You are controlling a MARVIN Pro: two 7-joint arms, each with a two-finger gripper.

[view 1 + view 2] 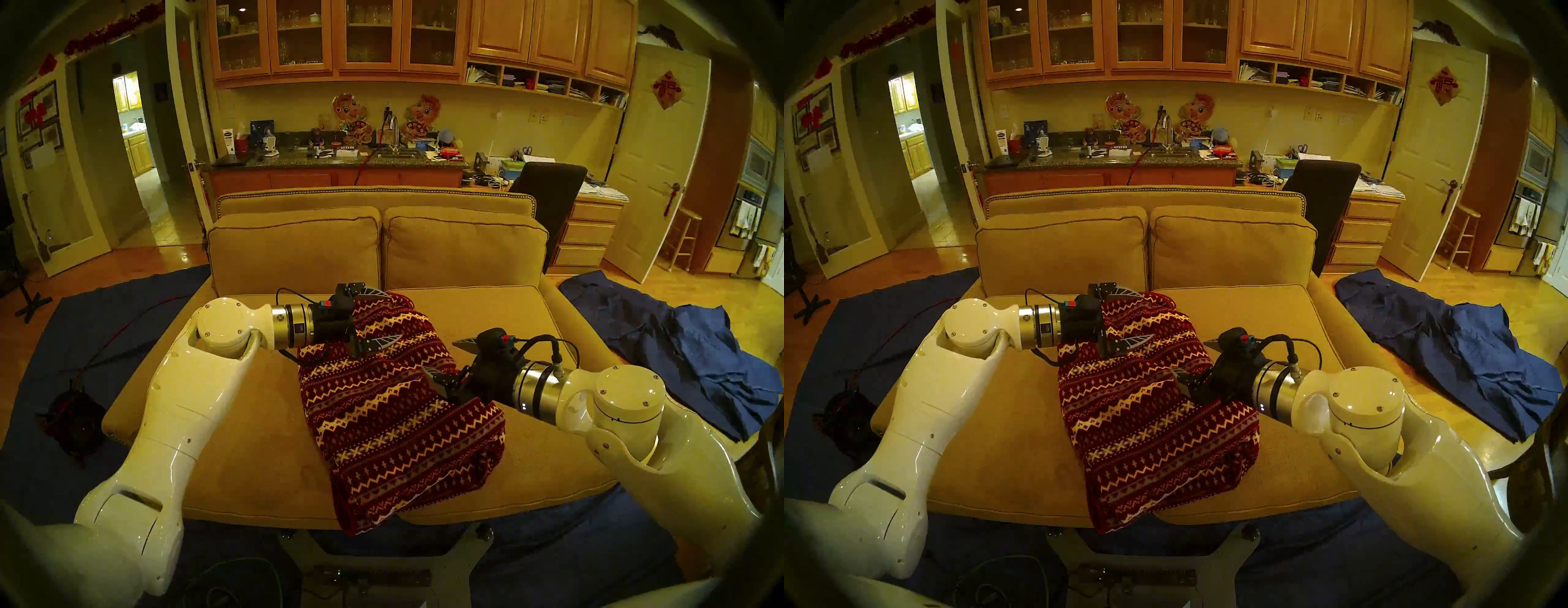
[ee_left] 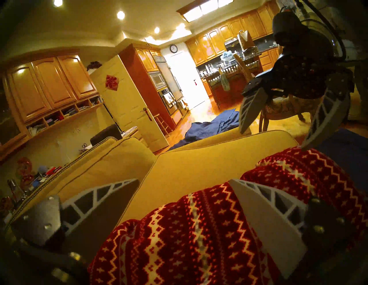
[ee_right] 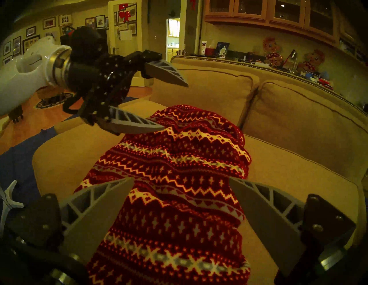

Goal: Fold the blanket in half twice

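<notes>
Lying folded on the sofa (image 1: 254,424), the blanket (image 1: 394,416) looks finished, so both hands, left (image 1: 382,316) and right (image 1: 452,358), hover above it, spread and empty.

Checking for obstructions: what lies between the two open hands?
Only the blanket on the sofa; between the left hand and right hand, the head views show nothing else.

tan sofa (image 1: 237,407) — folded blanket (image 1: 394,420) on seat
</notes>
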